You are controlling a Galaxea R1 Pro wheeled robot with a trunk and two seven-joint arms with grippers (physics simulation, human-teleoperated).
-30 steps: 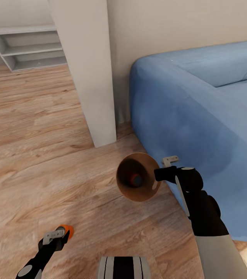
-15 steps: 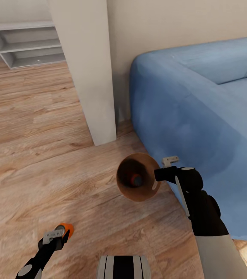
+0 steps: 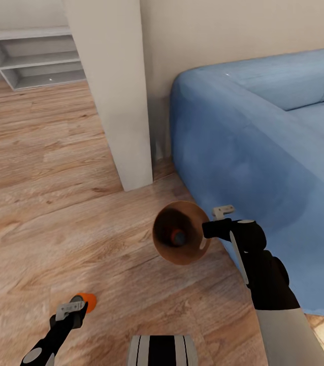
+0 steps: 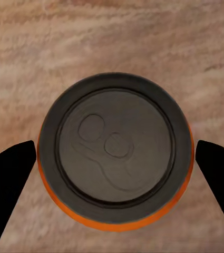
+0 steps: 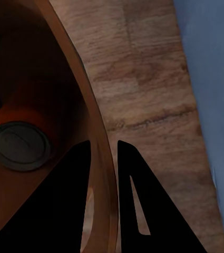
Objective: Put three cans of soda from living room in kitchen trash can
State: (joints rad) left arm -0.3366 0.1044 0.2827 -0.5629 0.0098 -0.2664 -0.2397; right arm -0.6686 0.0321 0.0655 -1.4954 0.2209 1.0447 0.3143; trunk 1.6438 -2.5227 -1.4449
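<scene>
Standing by: blue sofa (image 3: pixel 263 132) to your right, wood floor (image 3: pixel 40 203) under both arms
Trash can (image 3: pixel 181 239): tilted, mouth toward you, right gripper (image 5: pixel 104 158) fingers clenched on its rim; an orange can (image 5: pixel 19 139) lies inside
Soda can (image 4: pixel 114 153): upright on the floor, directly below your left gripper (image 3: pixel 71 308), long axis along your approach
Left fingers (image 4: pixel 9 179): closed, gripping the can from both sides; your nearer arm

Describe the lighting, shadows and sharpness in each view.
Head view: even soft light, the trash can's inside dark. Left wrist view: the orange can's top sharp and dull grey, fingers pure black. Right wrist view: bucket interior deep in shadow, floor slightly soft.
</scene>
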